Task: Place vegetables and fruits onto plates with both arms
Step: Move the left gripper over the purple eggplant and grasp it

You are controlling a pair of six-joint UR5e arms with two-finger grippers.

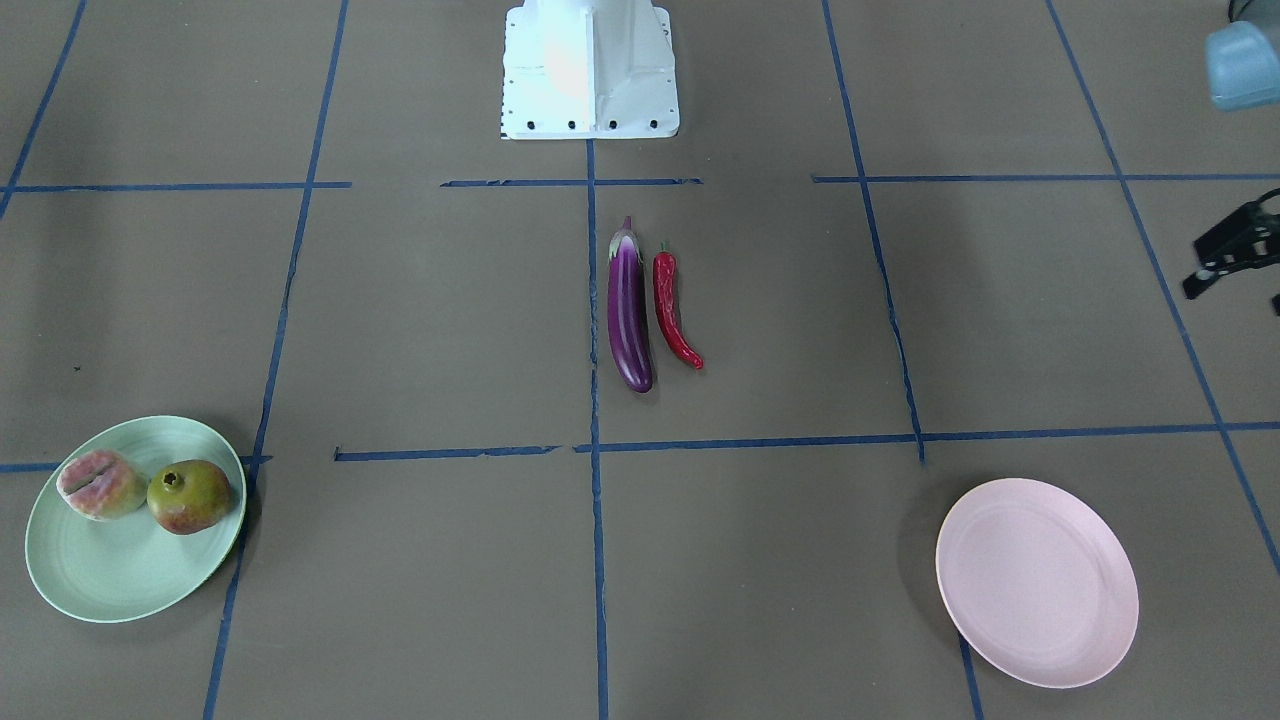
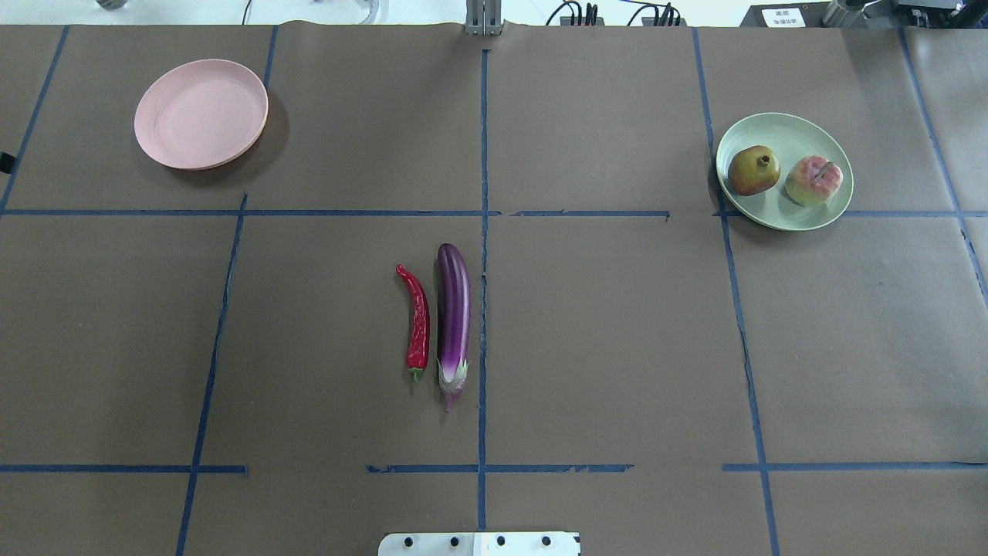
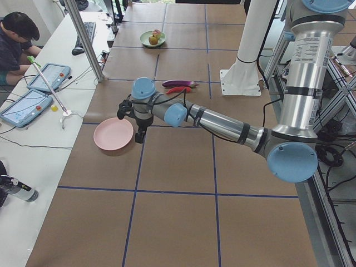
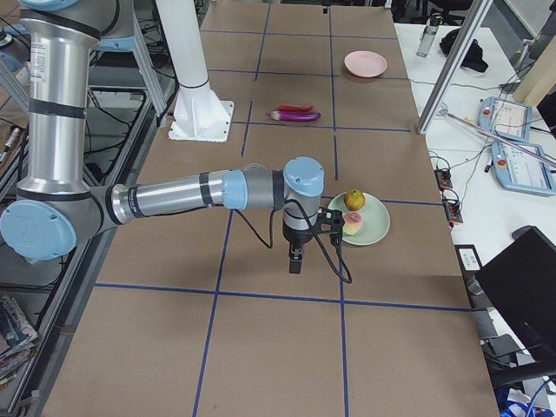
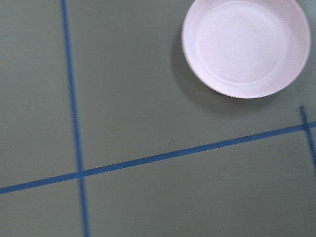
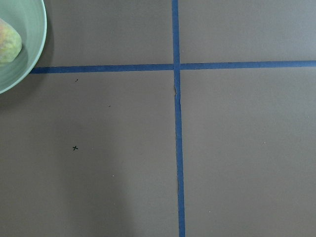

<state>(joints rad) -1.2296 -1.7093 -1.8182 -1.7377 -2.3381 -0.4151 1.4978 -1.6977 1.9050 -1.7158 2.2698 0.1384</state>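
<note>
The purple eggplant (image 1: pixel 629 310) and the red chili (image 1: pixel 672 310) lie side by side at the table's middle, untouched; both also show in the overhead view, eggplant (image 2: pixel 453 309) and chili (image 2: pixel 418 320). The peach (image 2: pixel 814 180) and the pomegranate (image 2: pixel 753 170) sit on the mint green plate (image 2: pixel 787 127). The pink plate (image 2: pixel 201 112) is bare. My left gripper (image 3: pixel 137 130) hovers beside the pink plate and is cut off at the front view's edge (image 1: pixel 1230 255). My right gripper (image 4: pixel 296 259) hovers beside the green plate. Both grippers are open.
The white post's base (image 1: pixel 590 70) stands behind the vegetables. Blue tape lines grid the brown table. An operator (image 3: pixel 14 39) sits at a side desk with tablets (image 3: pixel 41 78), and a metal post (image 3: pixel 83 39) stands at the table's edge.
</note>
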